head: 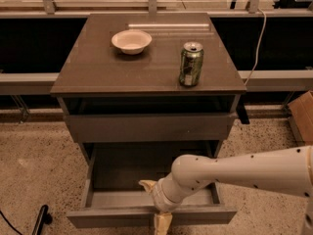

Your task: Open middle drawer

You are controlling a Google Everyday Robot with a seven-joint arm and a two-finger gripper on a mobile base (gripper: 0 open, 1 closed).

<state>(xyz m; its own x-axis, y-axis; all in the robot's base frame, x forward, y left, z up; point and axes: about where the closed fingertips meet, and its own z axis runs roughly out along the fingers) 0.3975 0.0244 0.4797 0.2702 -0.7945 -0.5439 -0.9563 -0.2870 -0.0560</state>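
Note:
The middle drawer (122,218) is pulled far out below the top drawer front (146,127); its dark inside is bare. My gripper (152,207) is at the middle of its front panel, at the end of the white arm that comes in from the right. One cream finger (145,184) is inside the drawer and the other finger (162,224) hangs outside the front, set apart, so the gripper is open astride the panel. The bottom drawer is hidden under the open one.
On the cabinet top (98,72) stand a white bowl (131,40) at the back left and a green can (190,64) at the right. A cardboard box (303,116) is at the right, a dark object (41,219) on the floor at the left.

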